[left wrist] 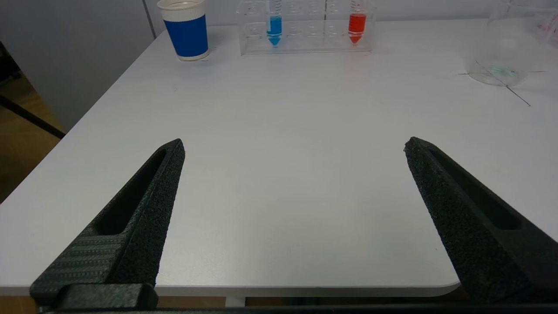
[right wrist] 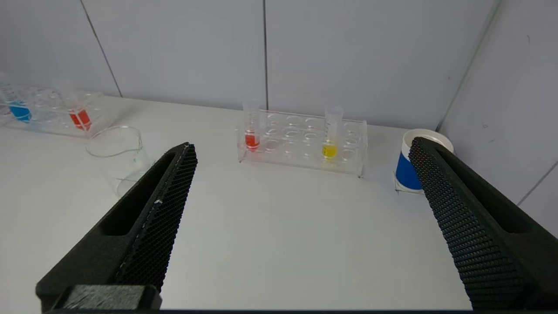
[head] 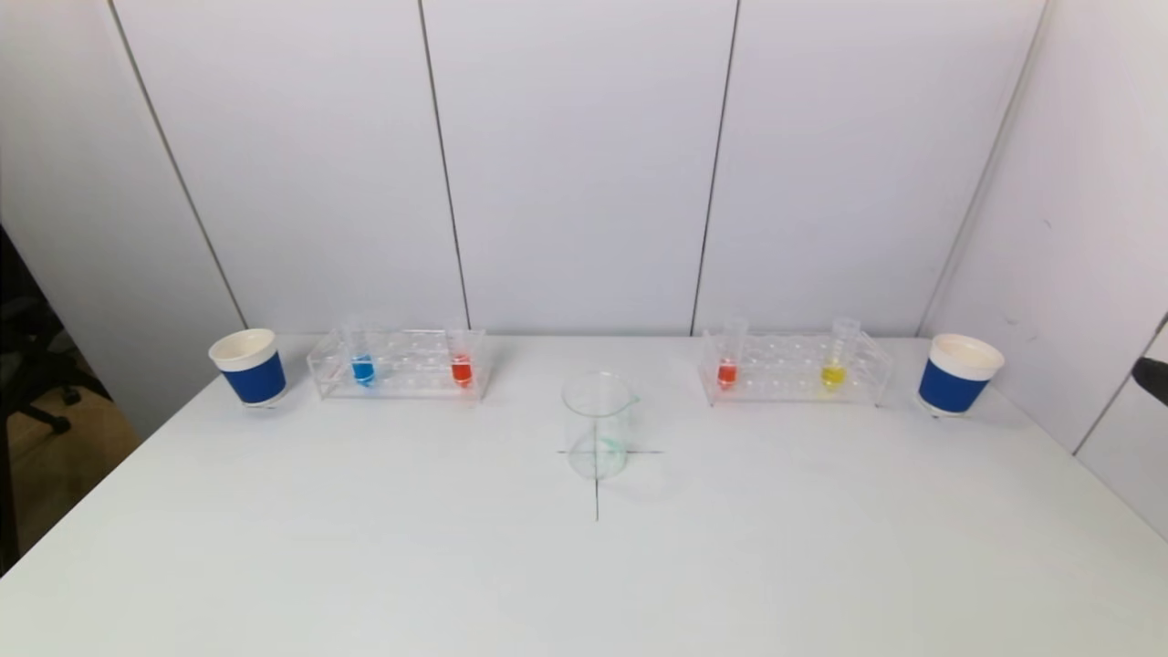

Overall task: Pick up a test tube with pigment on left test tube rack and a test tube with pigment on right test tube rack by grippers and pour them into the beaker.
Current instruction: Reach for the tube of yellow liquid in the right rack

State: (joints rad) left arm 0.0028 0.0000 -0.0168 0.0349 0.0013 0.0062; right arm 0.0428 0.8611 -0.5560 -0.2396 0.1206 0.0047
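Test tubes (head: pixel 461 365) far beyond fingers (left wrist: pixel 148 205)

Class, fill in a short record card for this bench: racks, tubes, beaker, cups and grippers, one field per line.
left rack: blue tube, red tube, both upright
right rack: red-orange tube, yellow tube, both upright
beaker: centre, on a drawn cross, nearly empty
cups: left cup, right cup, outside the racks
left gripper: open, holding nothing
right gripper: open, holding nothing
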